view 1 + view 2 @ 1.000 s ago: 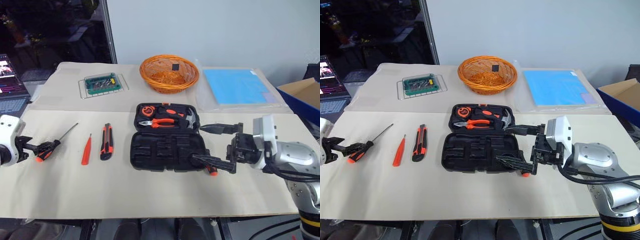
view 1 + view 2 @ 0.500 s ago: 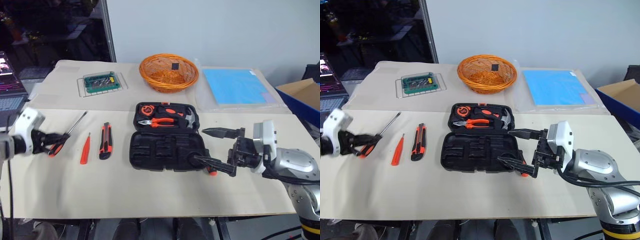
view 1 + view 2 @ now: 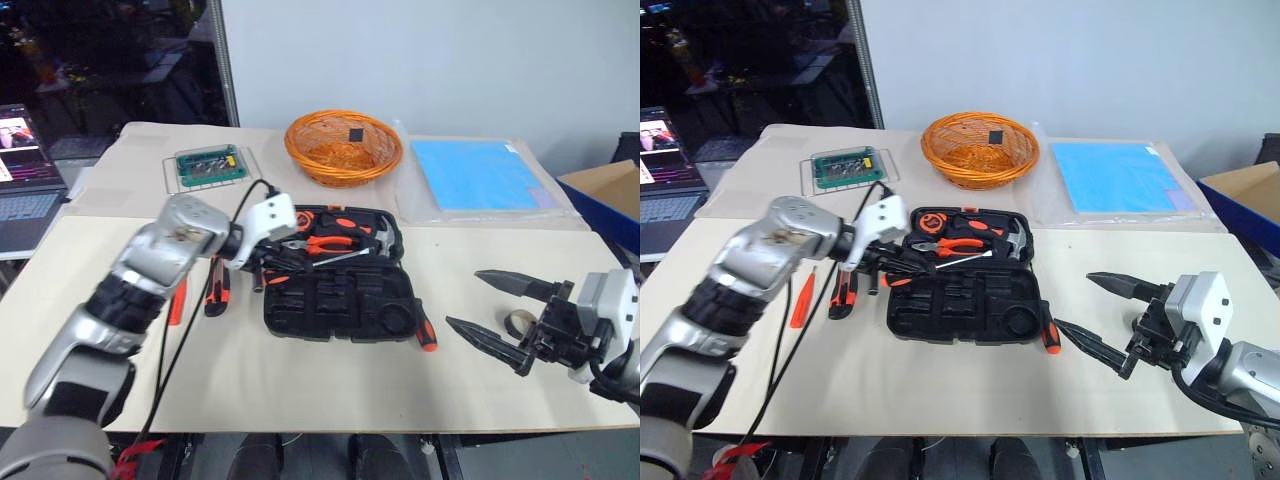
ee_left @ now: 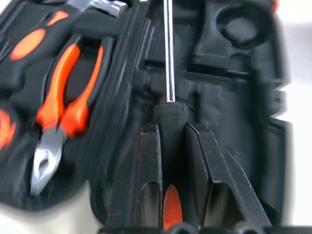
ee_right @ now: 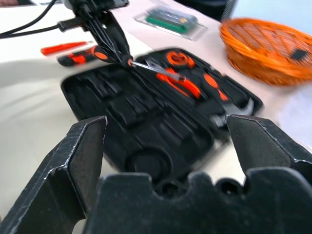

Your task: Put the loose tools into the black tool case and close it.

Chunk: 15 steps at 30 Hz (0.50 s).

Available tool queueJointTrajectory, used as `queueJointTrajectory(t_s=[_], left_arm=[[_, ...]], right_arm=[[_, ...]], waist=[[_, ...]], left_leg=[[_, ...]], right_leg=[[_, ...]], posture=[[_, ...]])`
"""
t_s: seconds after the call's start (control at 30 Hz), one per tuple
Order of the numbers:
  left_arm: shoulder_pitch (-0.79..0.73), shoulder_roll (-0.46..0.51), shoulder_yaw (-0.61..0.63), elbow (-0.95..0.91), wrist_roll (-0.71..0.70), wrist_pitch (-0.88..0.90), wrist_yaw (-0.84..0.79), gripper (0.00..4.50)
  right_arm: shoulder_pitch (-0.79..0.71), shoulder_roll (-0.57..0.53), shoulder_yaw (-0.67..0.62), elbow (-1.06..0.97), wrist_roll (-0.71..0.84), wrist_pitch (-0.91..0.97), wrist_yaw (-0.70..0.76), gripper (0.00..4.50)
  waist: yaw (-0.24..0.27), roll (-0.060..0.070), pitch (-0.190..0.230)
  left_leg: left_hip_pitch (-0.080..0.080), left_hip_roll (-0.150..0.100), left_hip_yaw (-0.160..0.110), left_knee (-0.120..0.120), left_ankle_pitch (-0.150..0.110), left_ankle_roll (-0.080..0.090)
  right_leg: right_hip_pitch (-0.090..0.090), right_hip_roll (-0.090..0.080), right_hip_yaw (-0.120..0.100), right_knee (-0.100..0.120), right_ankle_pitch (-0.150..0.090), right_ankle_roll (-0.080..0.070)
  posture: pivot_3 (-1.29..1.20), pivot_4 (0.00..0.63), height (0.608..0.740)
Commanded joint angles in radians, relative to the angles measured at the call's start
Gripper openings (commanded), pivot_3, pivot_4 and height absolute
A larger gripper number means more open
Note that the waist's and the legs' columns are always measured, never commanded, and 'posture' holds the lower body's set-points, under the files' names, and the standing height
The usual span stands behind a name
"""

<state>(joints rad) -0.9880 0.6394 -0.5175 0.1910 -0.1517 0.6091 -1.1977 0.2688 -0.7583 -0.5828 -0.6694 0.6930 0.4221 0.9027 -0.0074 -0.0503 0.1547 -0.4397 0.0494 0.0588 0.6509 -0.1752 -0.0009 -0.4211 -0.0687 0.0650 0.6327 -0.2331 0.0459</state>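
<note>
The black tool case (image 3: pixel 340 300) lies open mid-table, with pliers (image 4: pixel 58 107) and other tools in its far half. My left gripper (image 3: pixel 262 268) hangs over the case's left end, shut on an orange-and-black screwdriver (image 4: pixel 168 53) whose steel shaft (image 3: pixel 330 258) points across the recesses. A thin red screwdriver (image 3: pixel 800 300) and the utility knife (image 3: pixel 843 295) lie left of the case, partly behind my arm. Another orange-handled screwdriver (image 3: pixel 425 332) rests against the case's right edge. My right gripper (image 3: pixel 463 298) is open, right of the case, holding nothing.
An orange wicker basket (image 3: pixel 343 145) and a green bit set (image 3: pixel 210 165) sit at the back. A blue sheet (image 3: pixel 480 175) lies at the back right, a cardboard box (image 3: pixel 610 190) beyond the right edge, and a laptop (image 3: pixel 25 170) at the far left.
My left arm swung right from the table's left side, carrying the screwdriver over the open case. The right gripper drew back to the right, away from the case, still open.
</note>
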Motion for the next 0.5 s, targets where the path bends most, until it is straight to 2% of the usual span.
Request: queueJointTrajectory(t_s=[0.03, 0.3, 0.5], left_arm=[[-0.058, -0.042, -0.046, 0.089, 0.093, -0.083, -0.019, 0.68], [-0.129, -0.165, -0.094, 0.373, 0.258, -0.308, 0.007, 0.68], [-0.144, -0.19, -0.094, 0.456, 0.332, -0.429, -0.002, 0.68]], right_arm=[[0.025, -0.003, -0.062, -0.046, 0.03, -0.008, -0.01, 4.5], [0.057, -0.009, -0.085, -0.064, 0.042, 0.0, -0.02, 4.5], [0.05, -0.02, -0.073, -0.079, 0.054, 0.008, -0.046, 4.5]], waist=[[-0.003, 0.0, 0.0], [-0.001, 0.0, 0.0], [0.006, 0.0, 0.0]], left_leg=[[0.0, 0.0, 0.0, 0.0, 0.0, 0.0], [-0.001, -0.001, -0.001, 0.001, 0.0, 0.0], [-0.001, -0.001, -0.001, 0.001, 0.0, 0.0]], right_leg=[[0.0, 0.0, 0.0, 0.0, 0.0, 0.0], [0.001, 0.0, 0.001, -0.001, -0.001, 0.002], [0.001, 0.0, 0.001, -0.001, -0.001, 0.002]], posture=[[0.0, 0.15, 0.74], [0.0, 0.15, 0.74], [0.0, 0.15, 0.74]])
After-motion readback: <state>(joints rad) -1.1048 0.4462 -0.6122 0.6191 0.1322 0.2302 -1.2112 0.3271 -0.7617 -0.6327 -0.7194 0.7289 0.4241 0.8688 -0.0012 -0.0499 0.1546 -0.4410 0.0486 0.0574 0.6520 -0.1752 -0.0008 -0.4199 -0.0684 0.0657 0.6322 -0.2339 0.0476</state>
